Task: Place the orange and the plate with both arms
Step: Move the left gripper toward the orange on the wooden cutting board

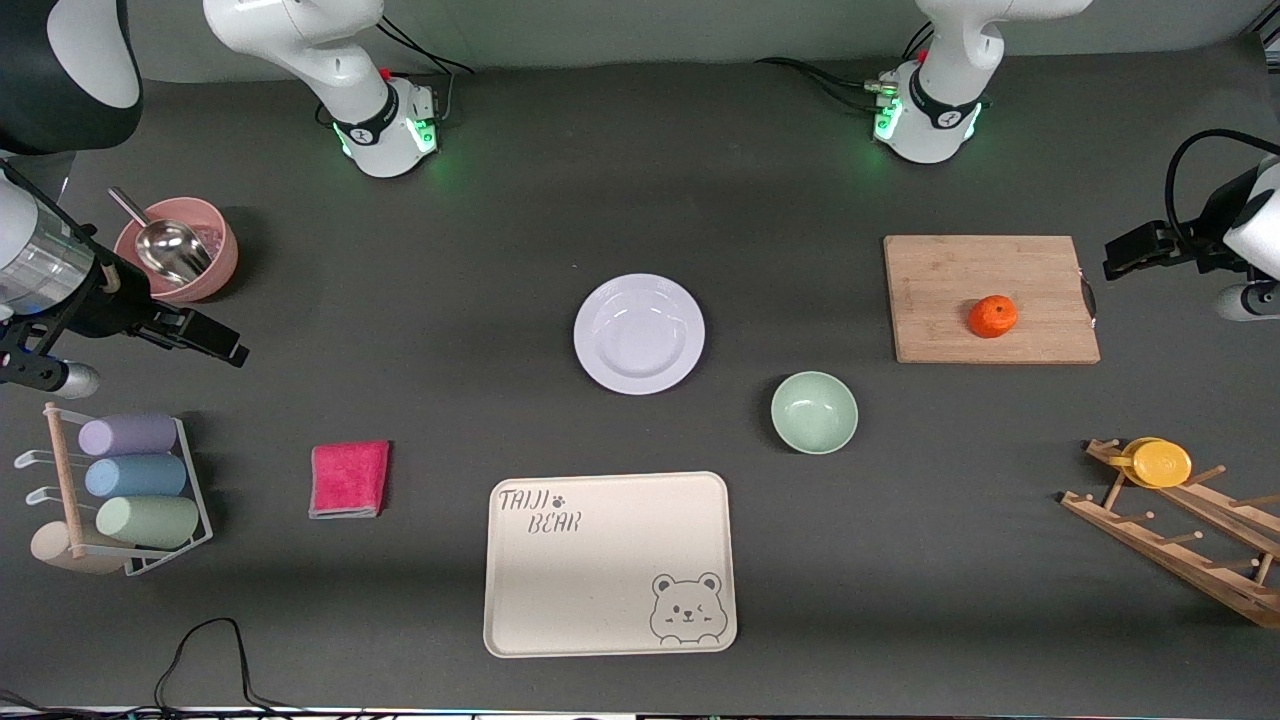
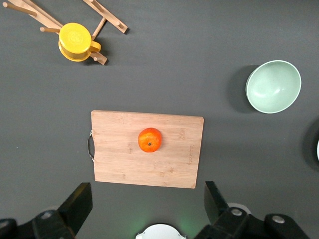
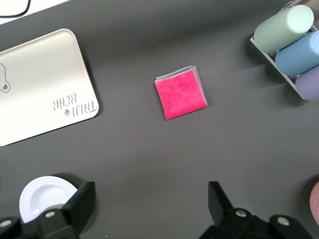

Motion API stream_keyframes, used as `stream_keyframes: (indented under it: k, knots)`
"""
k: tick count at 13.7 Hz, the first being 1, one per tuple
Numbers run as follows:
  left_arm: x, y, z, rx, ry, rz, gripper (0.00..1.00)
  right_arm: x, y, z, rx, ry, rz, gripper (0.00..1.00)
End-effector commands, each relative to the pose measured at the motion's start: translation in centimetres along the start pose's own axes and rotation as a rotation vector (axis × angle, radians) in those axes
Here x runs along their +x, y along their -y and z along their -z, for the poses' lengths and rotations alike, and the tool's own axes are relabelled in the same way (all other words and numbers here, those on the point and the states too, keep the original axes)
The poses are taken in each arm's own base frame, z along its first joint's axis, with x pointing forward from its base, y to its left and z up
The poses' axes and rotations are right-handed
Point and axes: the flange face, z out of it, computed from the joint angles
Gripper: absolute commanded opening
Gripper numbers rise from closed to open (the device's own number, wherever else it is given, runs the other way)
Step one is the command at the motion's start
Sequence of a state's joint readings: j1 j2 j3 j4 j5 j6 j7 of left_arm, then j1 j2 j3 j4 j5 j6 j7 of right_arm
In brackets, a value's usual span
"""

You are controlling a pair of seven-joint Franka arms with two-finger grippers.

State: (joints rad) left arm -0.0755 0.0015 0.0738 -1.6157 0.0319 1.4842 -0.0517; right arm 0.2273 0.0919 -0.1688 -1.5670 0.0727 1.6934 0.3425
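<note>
Bear-printed tray point(image 1: 610, 565) lies nearest; plate point(image 1: 639, 333) and orange point(image 1: 992, 316) untouched, both end effectors spread, empty.

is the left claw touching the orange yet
Apart. The left wrist view shows the left claw open and high above the cutting board, with the orange sitting untouched on it.

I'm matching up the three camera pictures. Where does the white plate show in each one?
Front view: the plate lies mid-table, beside the green bowl.
Left wrist view: only a sliver of its rim at the picture's edge.
Right wrist view: in a corner, partly hidden by the pincer.
Shared landmark in the front and right wrist views: the bear tray.
</note>
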Motion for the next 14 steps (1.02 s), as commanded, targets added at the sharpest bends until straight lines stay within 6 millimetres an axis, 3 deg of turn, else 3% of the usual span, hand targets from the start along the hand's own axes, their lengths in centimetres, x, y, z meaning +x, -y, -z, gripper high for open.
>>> stream_keyframes:
  k: [1, 8, 14]
  knots:
    - [0.1, -0.5, 0.4, 0.01, 0.004, 0.005, 1.0, -0.2, 0.5, 0.7, 0.01, -0.015, -0.021, 1.0]
    - [0.1, 0.3, 0.2, 0.001, 0.013, 0.015, 1.0, -0.2, 0.8, 0.9, 0.011, -0.017, -0.016, 1.0]
    - [-0.6, 0.1, 0.2, 0.007, 0.041, 0.006, 1.0, -1.3, 3.1, 0.5, -0.005, -0.013, 0.035, 1.0]
